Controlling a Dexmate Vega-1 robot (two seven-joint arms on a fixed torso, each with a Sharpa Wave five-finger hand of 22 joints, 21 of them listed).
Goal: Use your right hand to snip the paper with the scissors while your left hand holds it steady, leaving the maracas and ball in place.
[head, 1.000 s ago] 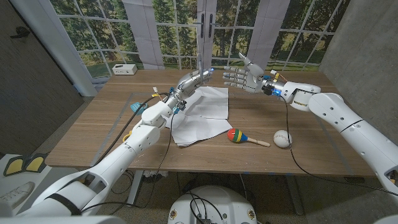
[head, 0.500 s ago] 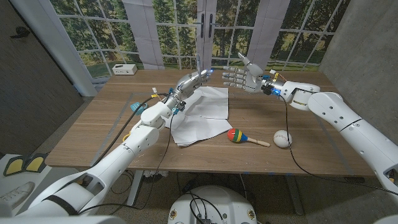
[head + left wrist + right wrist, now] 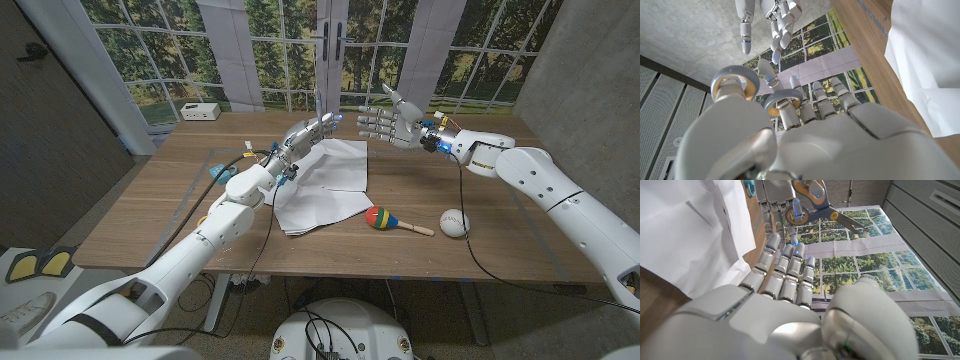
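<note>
Holding the scissors (image 3: pixel 318 113) above the far part of the table (image 3: pixel 150 200), the left hand (image 3: pixel 308 131) has its fingers through the ring handles, and the blades point up. In the left wrist view the handles (image 3: pixel 735 82) sit around the fingers of this hand, and in the right wrist view the scissors (image 3: pixel 815 202) show with the blades a little apart. The right hand (image 3: pixel 392 124) is raised just beside the left hand, facing it, with its fingers spread wide and nothing in it. The two hands are near each other but not touching.

The white paper (image 3: pixel 325 185) lies on the table under and in front of the left hand, with some folds in it; no hand touches it. The maraca (image 3: pixel 385 219), striped in red, yellow, green and blue, lies on the table near the front right corner of the paper. The white ball (image 3: pixel 454 222) rests to the right of the maraca, close to the end of its wooden handle.
</note>
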